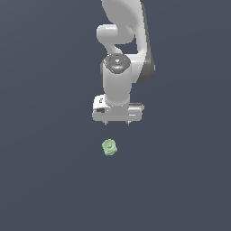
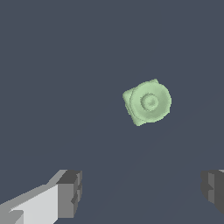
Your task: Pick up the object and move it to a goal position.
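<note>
The object is a small pale green knobby piece with a circular ringed face, lying on the dark grey floor. It also shows in the wrist view. My gripper hangs above it and a little toward the exterior view's right, not touching it. The jaws stand wide open and empty. In the wrist view the two dark fingertips frame the picture's lower corners, with the object apart from them and outside the gap.
The white arm rises behind the gripper toward the top of the exterior view. The flat dark grey floor spreads all around.
</note>
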Robot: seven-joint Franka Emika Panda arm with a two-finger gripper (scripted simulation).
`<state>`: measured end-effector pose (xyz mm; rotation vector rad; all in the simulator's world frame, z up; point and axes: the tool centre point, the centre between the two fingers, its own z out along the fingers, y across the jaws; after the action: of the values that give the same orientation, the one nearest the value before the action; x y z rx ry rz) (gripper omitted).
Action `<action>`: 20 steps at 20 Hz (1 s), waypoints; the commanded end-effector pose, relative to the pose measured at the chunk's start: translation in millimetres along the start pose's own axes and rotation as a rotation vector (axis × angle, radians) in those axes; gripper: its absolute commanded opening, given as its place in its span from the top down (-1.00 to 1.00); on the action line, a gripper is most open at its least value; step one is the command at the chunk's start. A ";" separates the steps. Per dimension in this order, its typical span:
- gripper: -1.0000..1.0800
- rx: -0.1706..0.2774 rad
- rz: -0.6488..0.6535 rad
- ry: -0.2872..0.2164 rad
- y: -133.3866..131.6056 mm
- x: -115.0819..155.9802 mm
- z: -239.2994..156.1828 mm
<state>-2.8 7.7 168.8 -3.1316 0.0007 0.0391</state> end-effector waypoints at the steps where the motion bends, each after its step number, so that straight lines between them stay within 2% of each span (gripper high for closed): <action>1: -0.92 0.000 0.000 0.000 0.0 0.0 0.0; 10: -0.92 -0.015 -0.055 -0.015 -23.3 -7.2 -2.3; 20: -0.92 -0.015 -0.071 -0.014 -21.2 -3.8 0.6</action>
<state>-7.9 30.0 169.9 -3.1438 -0.1024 0.0605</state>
